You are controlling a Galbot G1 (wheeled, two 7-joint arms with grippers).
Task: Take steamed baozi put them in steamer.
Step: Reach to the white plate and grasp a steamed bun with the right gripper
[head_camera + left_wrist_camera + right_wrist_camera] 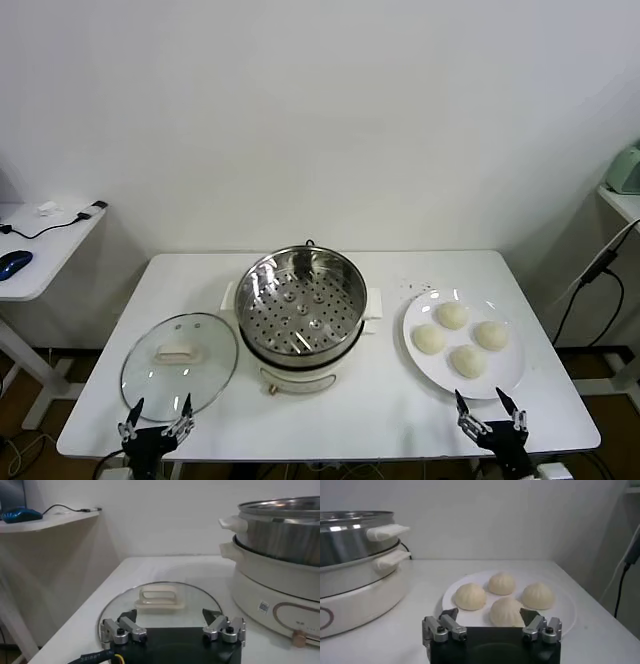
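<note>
Several cream-white steamed baozi (pixel 452 315) (pixel 470 596) lie on a white plate (pixel 506 379) (pixel 565 614) at the table's right. The steamer (pixel 302 305) (pixel 280 530) (pixel 350 540), a shiny steel pot with a perforated tray on a white base, stands mid-table with nothing on its tray. My right gripper (pixel 491 409) (pixel 489 616) is open at the table's front edge, just in front of the plate, holding nothing. My left gripper (pixel 157 412) (pixel 170 616) is open at the front left edge, by the glass lid.
A round glass lid (pixel 180 363) (pixel 160 600) with a cream handle lies flat left of the steamer. A side desk (pixel 40 245) with a blue mouse (pixel 14 263) stands far left. Cables hang at the far right (pixel 598 270).
</note>
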